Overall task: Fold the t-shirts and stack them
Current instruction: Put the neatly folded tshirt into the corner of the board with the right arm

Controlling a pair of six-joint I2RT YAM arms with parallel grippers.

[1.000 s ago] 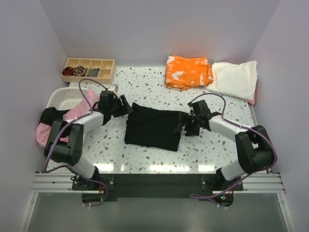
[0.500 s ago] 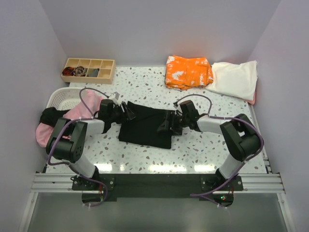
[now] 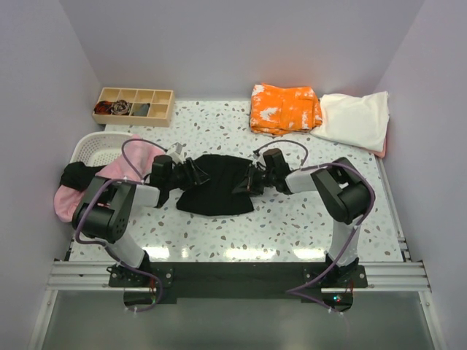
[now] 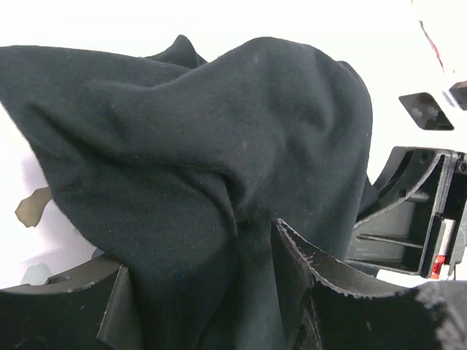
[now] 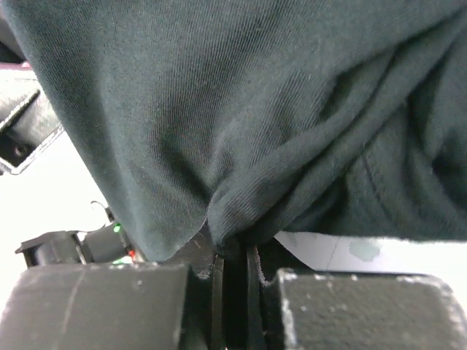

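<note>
The black t-shirt [image 3: 216, 188] lies bunched in the middle of the table. My left gripper [image 3: 194, 173] is part open at its left side; in the left wrist view a thick wad of black cloth [image 4: 219, 146] fills the gap between the fingers [image 4: 295, 266] of that gripper [image 4: 201, 251]. My right gripper [image 3: 245, 182] is at the shirt's right side, and the right wrist view shows the gripper [image 5: 233, 248] pinched shut on a fold of the black cloth [image 5: 241, 109]. A folded orange white-blotched t-shirt [image 3: 284, 109] and a cream one [image 3: 356, 120] lie at the back right. A pink t-shirt [image 3: 120, 164] hangs over the basket.
A white slotted basket [image 3: 89, 148] sits at the left edge with pink and dark cloth spilling out of it. A wooden compartment tray [image 3: 135, 106] stands at the back left. Walls close in on three sides of the speckled table [image 3: 292, 219].
Both grippers moved inward toward each other and the black t-shirt bunched up smaller between them. The right gripper went from open to shut on a fold.
</note>
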